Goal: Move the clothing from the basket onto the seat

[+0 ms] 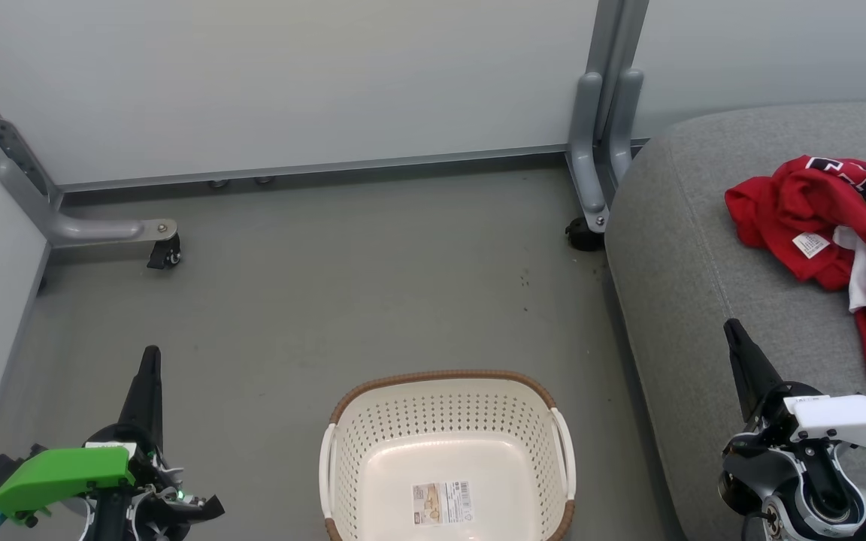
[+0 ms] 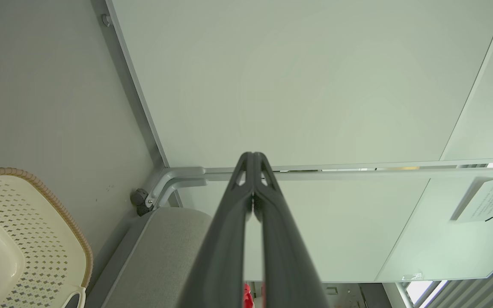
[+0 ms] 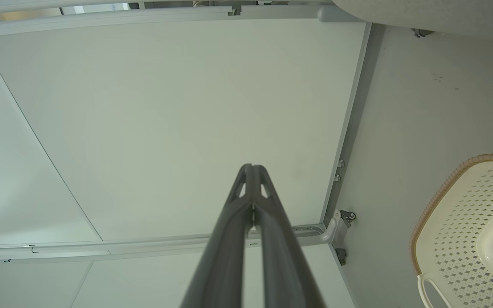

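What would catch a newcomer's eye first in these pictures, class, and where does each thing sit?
The red and white clothing stands out, heaped on the grey seat at the head view's right. Next comes the off-white basket on the floor at bottom centre, its visible inside bare but for a label sticker.

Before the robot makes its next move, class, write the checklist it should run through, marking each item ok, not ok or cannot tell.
1. The off-white perforated plastic basket is empty of clothing: ok; a label sticker lies on its bottom, no cloth.
2. The red garments with white trim lie on the large grey fabric seat: ok.
3. All the clothing is fully on the seat: cannot tell; it runs past the head view's right edge.
4. The left gripper is shut, holding nothing: ok.
5. The right gripper is shut, holding nothing: ok.
6. The basket stands upright on the grey floor, apart from the seat: ok.
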